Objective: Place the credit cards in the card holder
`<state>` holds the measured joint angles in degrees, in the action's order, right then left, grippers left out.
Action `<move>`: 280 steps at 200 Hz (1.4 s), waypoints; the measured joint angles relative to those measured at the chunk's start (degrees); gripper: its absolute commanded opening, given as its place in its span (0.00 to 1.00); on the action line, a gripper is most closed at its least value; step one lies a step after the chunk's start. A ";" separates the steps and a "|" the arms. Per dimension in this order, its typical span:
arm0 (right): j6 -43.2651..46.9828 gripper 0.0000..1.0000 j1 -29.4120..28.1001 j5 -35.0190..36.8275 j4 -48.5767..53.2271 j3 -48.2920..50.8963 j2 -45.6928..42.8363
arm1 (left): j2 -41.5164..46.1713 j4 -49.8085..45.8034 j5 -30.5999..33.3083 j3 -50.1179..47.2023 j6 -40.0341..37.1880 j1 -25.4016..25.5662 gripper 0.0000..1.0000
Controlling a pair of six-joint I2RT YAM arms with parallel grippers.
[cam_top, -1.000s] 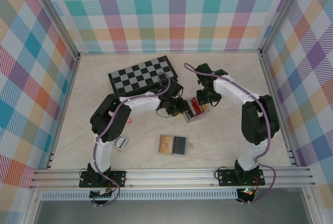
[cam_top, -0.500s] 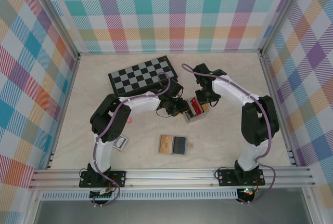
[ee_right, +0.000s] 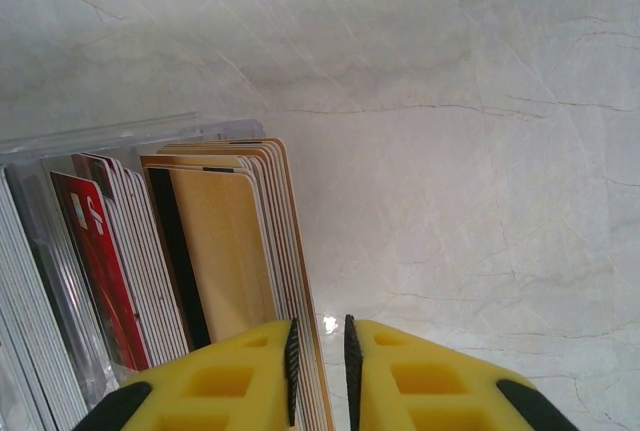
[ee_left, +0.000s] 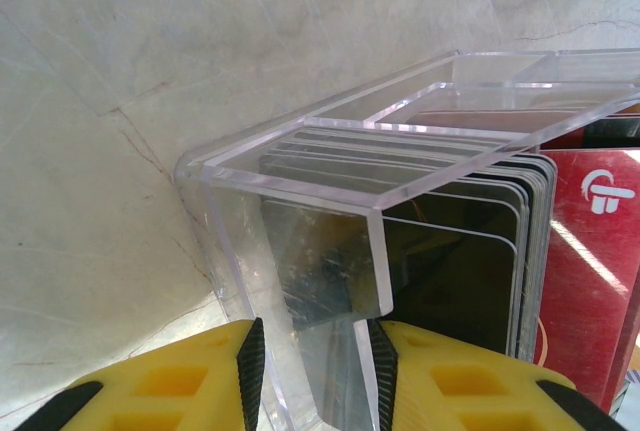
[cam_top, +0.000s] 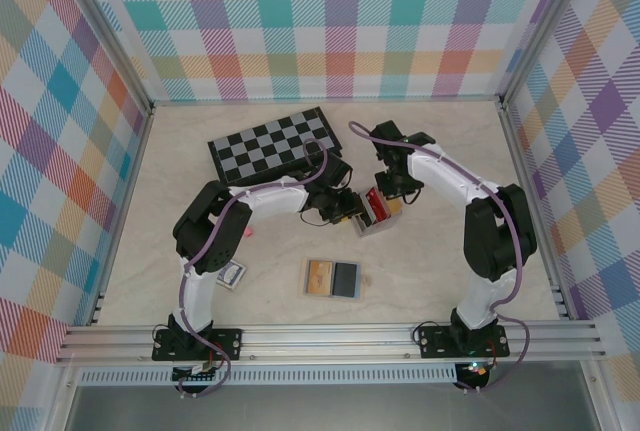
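My left pincer [ee_left: 310, 371] clamps a wall of the clear plastic slotted card holder [ee_left: 300, 241], mid-frame on the desk [cam_top: 450, 271]. My right pincer [ee_right: 318, 371], nearly shut, hovers empty just over the outermost gold-orange plastic cards [ee_right: 225, 251] standing inside. Next, I judge: press down, release.

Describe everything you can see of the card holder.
The card holder is a clear, hard-looking plastic box, open-topped, resting on the pale marbled table. Black, red and gold credit cards stand on edge inside. The left gripper pinches one corner wall; the right gripper is just over the outermost gold cards.
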<state>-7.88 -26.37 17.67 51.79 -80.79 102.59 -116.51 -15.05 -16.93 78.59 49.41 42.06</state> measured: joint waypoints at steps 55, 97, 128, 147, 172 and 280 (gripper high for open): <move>-0.24 0.43 0.00 -1.14 0.02 -0.02 0.00 | 0.00 0.02 -0.02 0.00 0.00 0.00 0.35; -0.20 0.43 0.00 -1.73 -0.11 -0.02 0.22 | 0.00 0.04 -0.09 0.00 0.00 0.00 0.35; -0.22 0.42 0.00 -1.36 -0.35 -0.02 1.90 | 0.00 0.04 -0.13 0.00 0.00 0.00 0.35; -0.24 0.41 0.00 -0.94 -0.48 -0.02 2.19 | 0.00 0.04 -0.13 0.00 0.00 0.00 0.35; -0.26 0.36 -0.35 -0.04 -0.57 -0.02 2.16 | 0.02 0.04 -0.11 -0.02 0.00 0.00 0.35; -0.44 0.20 -0.63 0.72 -0.72 -0.13 0.87 | 0.13 0.15 -0.13 -0.20 0.00 0.00 0.35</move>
<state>-8.32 -27.00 18.39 51.07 -80.93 103.46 -116.38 -14.90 -17.06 78.39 49.41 42.06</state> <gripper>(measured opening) 0.216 0.348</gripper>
